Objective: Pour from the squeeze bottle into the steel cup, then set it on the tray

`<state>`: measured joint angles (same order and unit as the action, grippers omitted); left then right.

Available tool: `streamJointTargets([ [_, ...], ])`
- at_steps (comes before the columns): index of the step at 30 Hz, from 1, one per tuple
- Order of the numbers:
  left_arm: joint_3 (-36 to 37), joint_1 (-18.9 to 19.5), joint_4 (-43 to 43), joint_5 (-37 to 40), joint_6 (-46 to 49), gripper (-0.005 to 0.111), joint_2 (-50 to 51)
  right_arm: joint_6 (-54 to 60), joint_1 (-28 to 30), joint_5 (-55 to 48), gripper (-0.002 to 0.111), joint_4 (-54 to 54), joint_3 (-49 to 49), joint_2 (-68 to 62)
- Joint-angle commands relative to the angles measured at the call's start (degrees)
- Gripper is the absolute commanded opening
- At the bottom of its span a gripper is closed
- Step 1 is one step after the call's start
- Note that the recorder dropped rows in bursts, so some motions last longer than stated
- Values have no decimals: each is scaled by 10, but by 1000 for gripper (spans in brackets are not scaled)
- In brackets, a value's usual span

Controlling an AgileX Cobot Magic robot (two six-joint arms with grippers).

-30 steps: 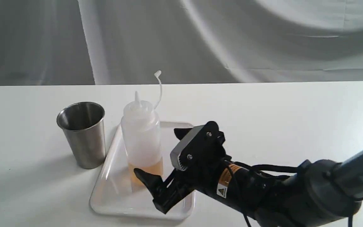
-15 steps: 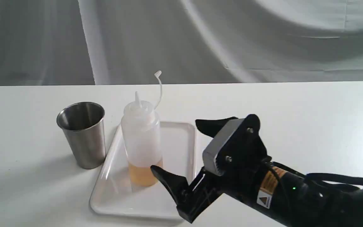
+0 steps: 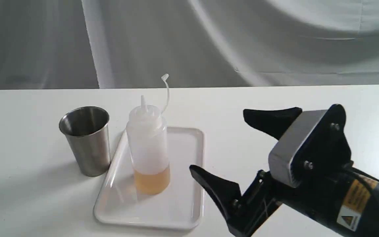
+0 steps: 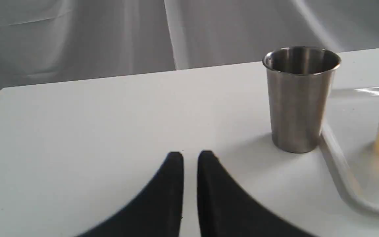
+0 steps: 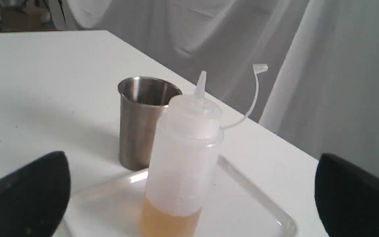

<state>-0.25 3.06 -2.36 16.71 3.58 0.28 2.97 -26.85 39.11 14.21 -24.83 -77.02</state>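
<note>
The squeeze bottle [image 3: 148, 148], translucent with amber liquid at its bottom, stands upright on the white tray [image 3: 184, 200], its cap strap sticking up. To its left, on the table just off the tray, stands the steel cup [image 3: 86, 141]. My right gripper [image 3: 218, 141] is open wide, right of the tray and apart from the bottle, holding nothing. In the right wrist view the bottle [image 5: 184, 158] is framed between the two black fingers [image 5: 28, 191], with the cup [image 5: 137, 125] behind it. My left gripper [image 4: 191, 154] is shut and empty over the table, short of the cup [image 4: 296, 105].
The white table [image 3: 275, 95] ends at its far edge against a grey draped cloth backdrop [image 3: 209, 39]. The right arm's thick body [image 3: 341, 194] fills the lower right of the exterior view.
My right gripper has drawn back to the right, away from the bottle, staying open. The bottle, cup and tray have not moved.
</note>
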Motion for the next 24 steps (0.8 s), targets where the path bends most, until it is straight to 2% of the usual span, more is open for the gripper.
streamJointTargets([
  [1,3,-4,-1,-4,-1,8,-3,0,4,-73,105,1,8,54],
  [9,3,-4,-1,-4,-1,8,-3,-4,4,-187,105,24,10,183],
  [14,3,-4,-1,-4,-1,8,-3,-35,1,-246,94,45,10,258],
  [17,3,-4,-1,-4,-1,8,-3,-57,1,-274,75,58,10,302],
  [24,3,-4,-1,-4,-1,8,-3,-85,1,-351,7,62,10,391],
])
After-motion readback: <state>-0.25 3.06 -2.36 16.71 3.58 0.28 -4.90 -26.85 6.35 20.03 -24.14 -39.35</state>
